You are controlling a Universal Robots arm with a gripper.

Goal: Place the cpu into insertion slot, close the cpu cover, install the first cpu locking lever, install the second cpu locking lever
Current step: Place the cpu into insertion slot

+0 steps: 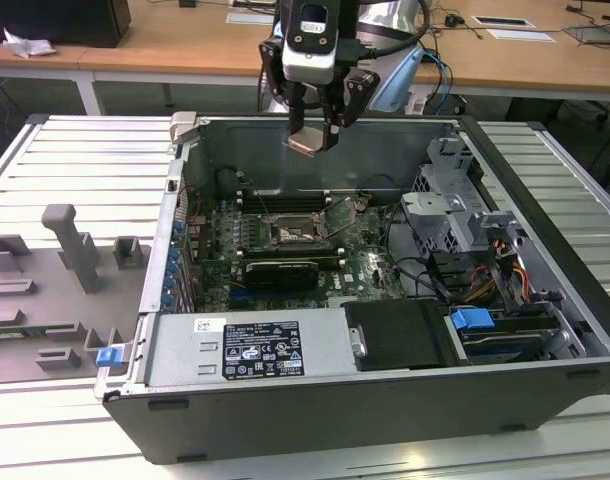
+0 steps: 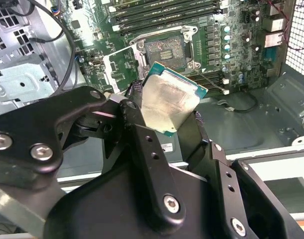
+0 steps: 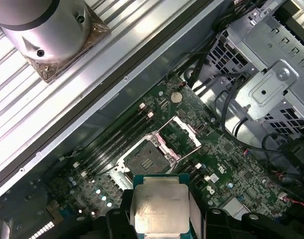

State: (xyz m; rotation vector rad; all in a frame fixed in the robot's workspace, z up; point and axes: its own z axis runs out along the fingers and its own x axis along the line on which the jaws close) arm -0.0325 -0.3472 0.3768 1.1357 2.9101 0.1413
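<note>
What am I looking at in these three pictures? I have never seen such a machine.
It is one robot arm working over an open computer case, which lies on a ribbed metal table. The exterior view comes from a camera off the arm and sees the whole scene. The two wrist views come from cameras riding on the arm, so they look past its end effector into the case. The end effector is the grasping part; it is shut on the cpu, a small flat square chip, held in the air above the green circuit board. On that board the insertion slot, a square socket with a dark centre, lies uncovered and holds no chip.
</note>
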